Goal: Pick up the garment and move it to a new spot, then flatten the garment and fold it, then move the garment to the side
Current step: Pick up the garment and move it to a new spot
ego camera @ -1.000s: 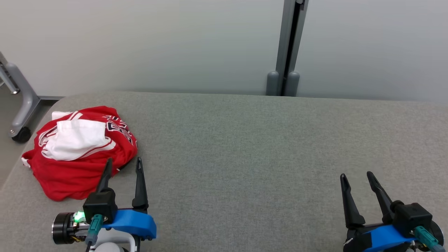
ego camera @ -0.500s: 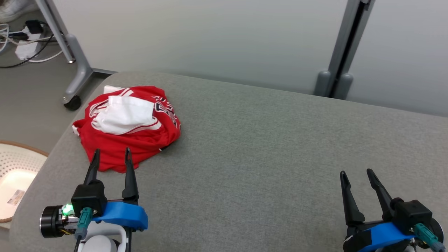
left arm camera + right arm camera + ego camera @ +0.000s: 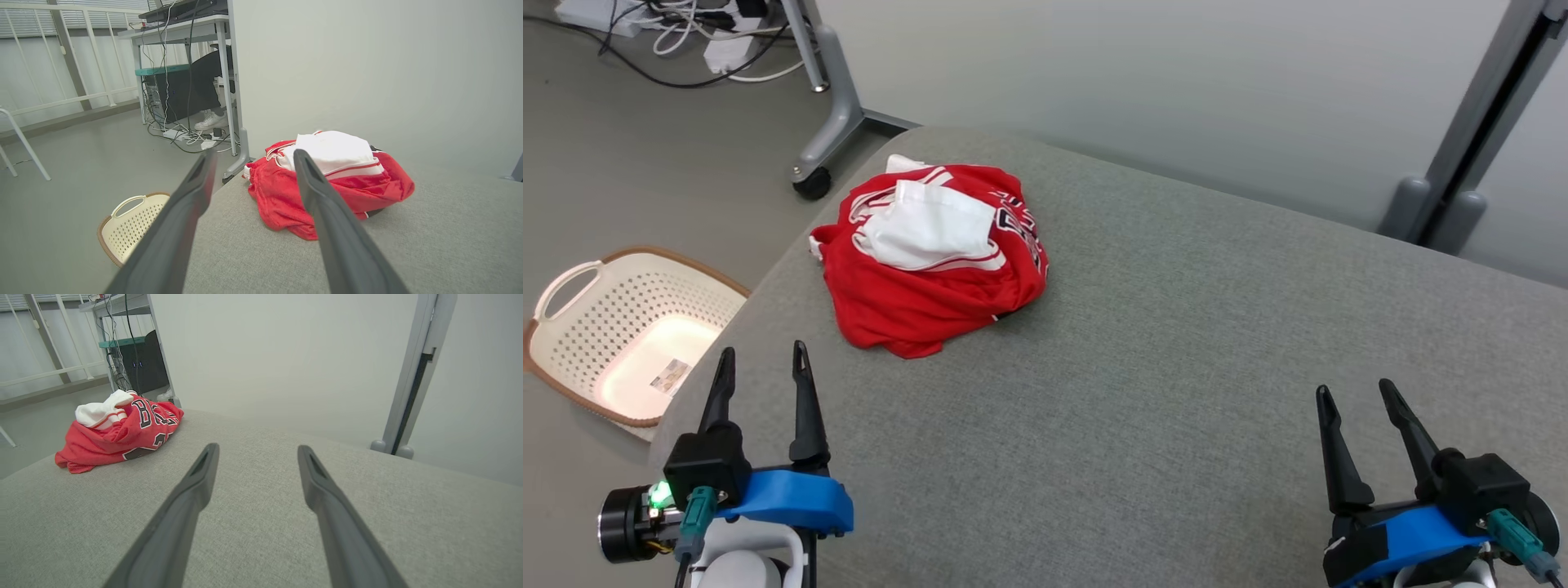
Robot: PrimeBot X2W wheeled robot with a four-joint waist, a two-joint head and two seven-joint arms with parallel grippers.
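Grey cloth covers the bench (image 3: 1176,384) we work at, with a pale wall behind it and bare floor off its left edge. Our garment (image 3: 931,278), a red jersey with a white part turned up on top, lies in a crumpled heap near the far left corner of the bench, close to the left edge but wholly on the cloth. Nothing of it is spread or squared, so we judge that the first step, the pick-up, is not yet begun. Our left gripper (image 3: 764,349) hangs over the near left corner, its fingers wide apart and empty. It points toward the heap with bare cloth between, and in the left wrist view the jersey sits just past the fingertips. We take it for the arm meant to make the pick, since it is the nearer one, and the wide opening suits a thick bunch of folds. Our right gripper (image 3: 1354,386) hangs over the near right corner, equally wide and empty, well apart from the jersey. We judge it is kept clear until flattening calls for two grips. The middle of the bench is bare, which makes it the likely new spot. A pale basket (image 3: 629,327) with a brown rim stands on the floor just beside the left edge, so a loose grasp near that edge could let the cloth slide off toward it
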